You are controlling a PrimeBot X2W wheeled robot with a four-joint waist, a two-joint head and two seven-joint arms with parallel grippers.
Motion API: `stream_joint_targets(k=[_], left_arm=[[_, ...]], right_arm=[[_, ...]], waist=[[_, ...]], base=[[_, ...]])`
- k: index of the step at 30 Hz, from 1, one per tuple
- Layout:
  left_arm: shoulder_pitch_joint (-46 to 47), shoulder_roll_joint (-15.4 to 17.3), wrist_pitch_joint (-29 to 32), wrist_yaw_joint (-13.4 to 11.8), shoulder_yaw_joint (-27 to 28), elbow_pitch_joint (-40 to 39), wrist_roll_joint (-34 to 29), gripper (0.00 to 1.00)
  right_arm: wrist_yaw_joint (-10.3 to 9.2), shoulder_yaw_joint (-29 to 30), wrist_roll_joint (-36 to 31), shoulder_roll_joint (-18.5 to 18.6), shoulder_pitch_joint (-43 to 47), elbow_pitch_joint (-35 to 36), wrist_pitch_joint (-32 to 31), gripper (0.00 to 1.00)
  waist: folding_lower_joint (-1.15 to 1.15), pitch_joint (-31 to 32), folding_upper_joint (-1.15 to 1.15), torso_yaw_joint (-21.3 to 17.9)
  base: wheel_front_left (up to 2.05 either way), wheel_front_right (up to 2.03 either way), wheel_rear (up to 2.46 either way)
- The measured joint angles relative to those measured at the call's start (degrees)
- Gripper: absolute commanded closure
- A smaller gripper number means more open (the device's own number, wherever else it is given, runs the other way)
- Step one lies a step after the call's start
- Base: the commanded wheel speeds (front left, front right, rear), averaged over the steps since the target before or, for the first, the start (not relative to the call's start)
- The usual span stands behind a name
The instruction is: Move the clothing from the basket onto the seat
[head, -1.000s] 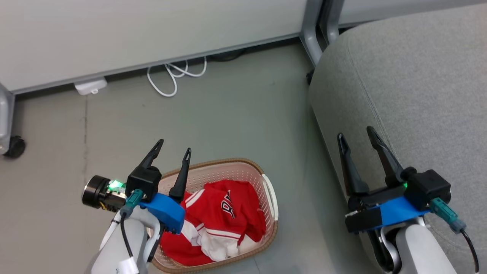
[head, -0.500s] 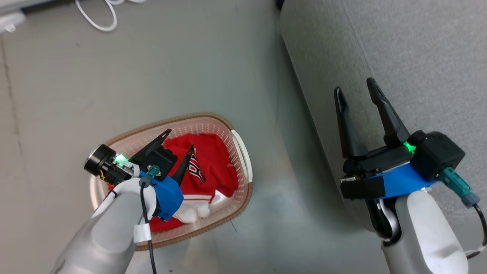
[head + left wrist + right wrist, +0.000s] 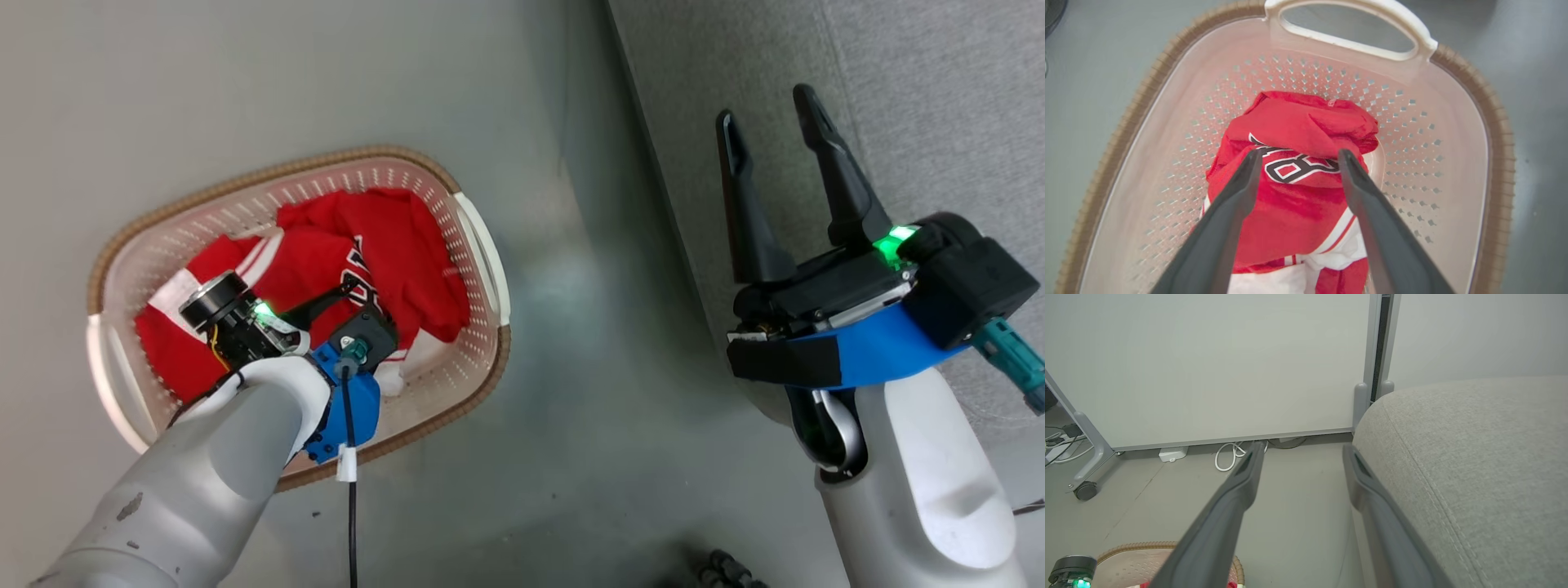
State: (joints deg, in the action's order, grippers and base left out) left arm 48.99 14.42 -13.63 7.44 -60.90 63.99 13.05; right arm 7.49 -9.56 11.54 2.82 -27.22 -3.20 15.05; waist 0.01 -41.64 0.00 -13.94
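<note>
The basket (image 3: 269,171) stands on the floor with the red-and-white clothing (image 3: 400,245) bunched inside it. My left gripper (image 3: 359,298) points down into the basket and is open. In the left wrist view its fingers (image 3: 1229,212) straddle the dark lettering on the clothing (image 3: 1298,122), with the left gripper (image 3: 1300,157) close over the fabric and nothing held; I cannot tell whether it touches. My right gripper (image 3: 766,106) is open and empty at the rounded edge of the grey seat (image 3: 939,98). In the right wrist view the right gripper (image 3: 1302,451) hangs beside the seat (image 3: 1474,457).
Grey floor (image 3: 571,367) lies between basket and seat. The basket's white handles are at its left and right ends. A white panel wall (image 3: 1208,367) stands behind, with a coiled white cable (image 3: 1229,455), a white adapter (image 3: 1173,454) and a caster wheel (image 3: 1085,491) at its foot.
The head camera has tilted down, so the whole picture has shifted. My left gripper has lowered from above the basket's rim into the basket, over the red clothing. Both grippers stay open.
</note>
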Motion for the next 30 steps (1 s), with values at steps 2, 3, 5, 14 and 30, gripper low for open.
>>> stream_joint_targets(k=[2, 3, 5, 14, 30], left_arm=[[1.52, 0.19, 1.24, 0.0, -5.01, 0.81, 2.18, 0.0], [1.89, 0.38, 1.51, 0.0, -6.62, 0.92, 3.0, 0.0], [2.69, 0.83, 1.91, 0.0, -8.83, 1.14, 4.55, 0.0], [6.23, 2.31, 3.97, 0.0, -12.14, 1.8, 7.79, 0.0], [7.49, -0.11, 1.29, 0.0, -12.45, 0.07, 7.58, 1.0]], right_arm=[[0.0, -0.09, 0.22, 0.01, -0.96, 0.73, 0.0, 0.0], [0.0, -0.18, 0.3, 0.01, -1.21, 0.9, 0.0, 0.0], [0.0, -0.36, 0.7, 0.0, -1.64, 1.29, 0.0, 0.0], [0.0, -0.65, 2.14, 0.01, -2.81, 3.22, 0.0, 0.0], [0.0, -0.1, 2.12, 0.01, -2.96, 3.3, 0.0, 0.0]], waist=[[0.0, -2.47, 0.0, -0.51], [0.0, -3.26, 0.0, -0.68], [-0.01, -4.71, 0.0, -1.05], [-0.01, -10.26, 0.0, -3.08], [-0.01, -11.0, 0.0, -2.27]], base=[[0.0, 0.0, 0.0], [0.0, 0.0, 0.0], [0.0, 0.0, 0.0], [0.0, 0.0, 0.0], [0.0, 0.0, 0.0]])
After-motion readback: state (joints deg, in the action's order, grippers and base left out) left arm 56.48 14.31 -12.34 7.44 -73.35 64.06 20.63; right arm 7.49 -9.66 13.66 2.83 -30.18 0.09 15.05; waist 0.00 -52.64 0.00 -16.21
